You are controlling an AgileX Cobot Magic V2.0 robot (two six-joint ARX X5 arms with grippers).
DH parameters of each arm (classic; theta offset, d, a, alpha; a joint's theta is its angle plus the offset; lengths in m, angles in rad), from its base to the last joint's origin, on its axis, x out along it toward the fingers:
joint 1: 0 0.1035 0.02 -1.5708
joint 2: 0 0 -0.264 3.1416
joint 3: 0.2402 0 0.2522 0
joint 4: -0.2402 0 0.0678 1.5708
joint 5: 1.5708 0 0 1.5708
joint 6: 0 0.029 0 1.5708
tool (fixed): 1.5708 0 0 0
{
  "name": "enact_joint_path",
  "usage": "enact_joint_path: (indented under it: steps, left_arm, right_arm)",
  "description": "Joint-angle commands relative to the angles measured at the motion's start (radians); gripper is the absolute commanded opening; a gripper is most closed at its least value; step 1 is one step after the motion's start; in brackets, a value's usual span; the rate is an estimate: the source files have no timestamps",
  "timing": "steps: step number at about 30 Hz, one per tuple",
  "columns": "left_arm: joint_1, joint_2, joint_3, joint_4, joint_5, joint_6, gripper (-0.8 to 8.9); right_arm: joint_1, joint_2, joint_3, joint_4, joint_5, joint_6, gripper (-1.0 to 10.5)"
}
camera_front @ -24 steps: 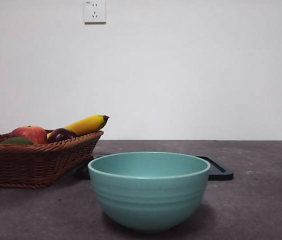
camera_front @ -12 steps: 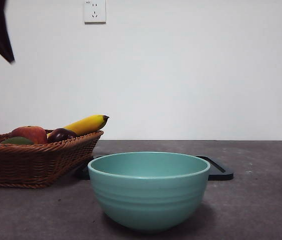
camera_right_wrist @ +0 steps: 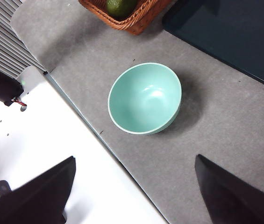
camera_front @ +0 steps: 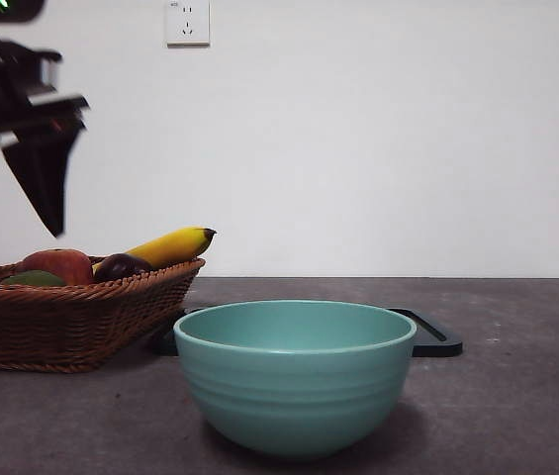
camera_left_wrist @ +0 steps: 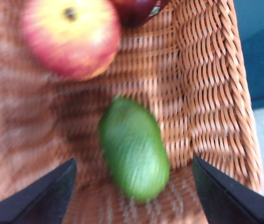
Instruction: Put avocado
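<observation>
Grey surface point(camera_front: 516, 396), white wall behind. The avocado point(camera_left_wrist: 134, 149) lies on the floor of the wicker basket point(camera_left_wrist: 206, 93), beside the apple point(camera_left_wrist: 71, 37). We judge the reach step: the left gripper point(camera_left_wrist: 132, 186) hovers above the fruit, fingers spread wide, touching nothing. Next it must descend straddling the avocado, then close. The right gripper point(camera_right_wrist: 134, 186) waits, fingers apart, above the table. The left wrist view is blurred; the front view shows only a sliver of avocado above the rim.

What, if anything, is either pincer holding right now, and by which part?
Nothing is held. The left pincer is open above the avocado in the wicker basket, not touching it. The right pincer is open and empty above the table.
</observation>
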Motion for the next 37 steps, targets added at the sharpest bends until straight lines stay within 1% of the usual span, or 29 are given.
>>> enact_joint_path:
  steps: [1, 6, 9, 19, 20, 24, 26, 29, 33, 37]
  left_arm:
    - [-0.013, 0.054, 0.021, 0.039, -0.008, 0.006, 3.96]
    - [-0.029, 0.127, 0.021, 0.082, -0.038, -0.001, 3.96]
    - [-0.036, 0.163, 0.021, 0.096, -0.079, -0.006, 3.97]
    - [-0.042, 0.224, 0.021, 0.113, -0.085, -0.021, 3.94]
    - [-0.042, 0.229, 0.021, 0.113, -0.085, -0.026, 3.86]
    - [-0.043, 0.233, 0.021, 0.112, -0.085, -0.036, 2.68]
    - [-0.043, 0.233, 0.021, 0.11, -0.085, -0.046, 2.34]
    - [-0.043, 0.233, 0.021, 0.102, -0.084, -0.053, 2.34]
    - [-0.049, 0.213, 0.023, 0.097, -0.081, -0.055, 2.34]
    - [-0.06, 0.149, 0.034, 0.096, -0.039, -0.061, 2.35]
  right_arm:
    - [0.007, 0.006, 0.018, 0.01, 0.0, 0.0, 4.1]
    - [0.007, 0.006, 0.018, 0.011, 0.0, 0.0, 4.1]
    - [0.007, 0.006, 0.018, 0.013, 0.0, 0.0, 4.1]
    - [0.007, 0.006, 0.018, 0.021, 0.0, 0.0, 4.1]
    - [0.007, 0.006, 0.018, 0.021, 0.0, 0.0, 4.1]
    - [0.006, 0.006, 0.018, 0.022, 0.001, 0.0, 4.1]
    - [0.007, 0.006, 0.018, 0.025, 0.006, 0.0, 4.1]
    - [0.007, 0.006, 0.018, 0.027, 0.024, 0.001, 4.1]
    - [0.006, 0.006, 0.018, 0.028, 0.024, 0.003, 4.1]
    - [0.006, 0.006, 0.018, 0.031, 0.024, 0.004, 4.1]
